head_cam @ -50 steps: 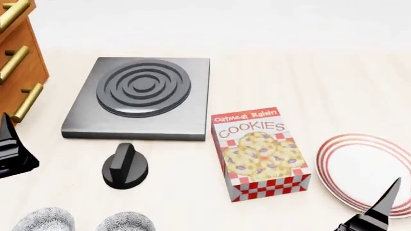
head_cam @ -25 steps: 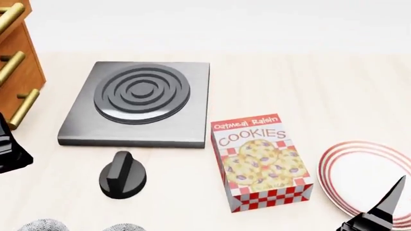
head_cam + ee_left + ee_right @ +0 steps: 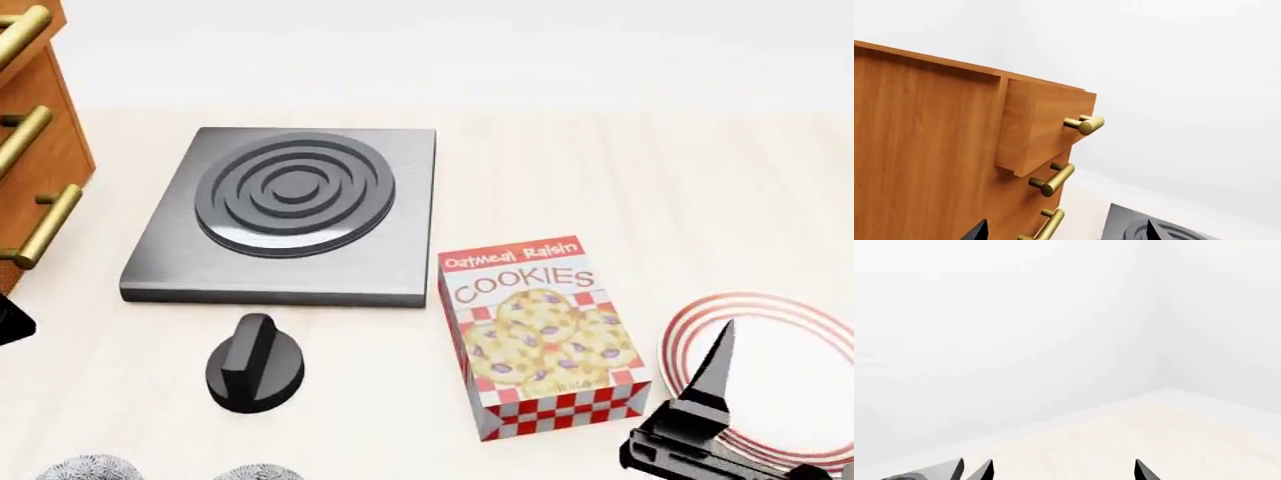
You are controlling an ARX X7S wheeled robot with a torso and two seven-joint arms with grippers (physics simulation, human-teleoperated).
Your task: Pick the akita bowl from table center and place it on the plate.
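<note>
In the head view two akita bowl [image 3: 88,468] rims peek in below the knob [image 3: 254,362], well apart from the right gripper [image 3: 707,420] over the plate [image 3: 781,365]; wrist views show both grippers' fingertips spread, holding nothing, the left one beside the drawers [image 3: 954,160]

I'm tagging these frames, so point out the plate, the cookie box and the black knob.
plate [image 3: 787,385]: head view, bare white centre.
cookie box [image 3: 541,335]: head view, printed top face.
black knob [image 3: 254,365]: head view, raised ridge.
</note>
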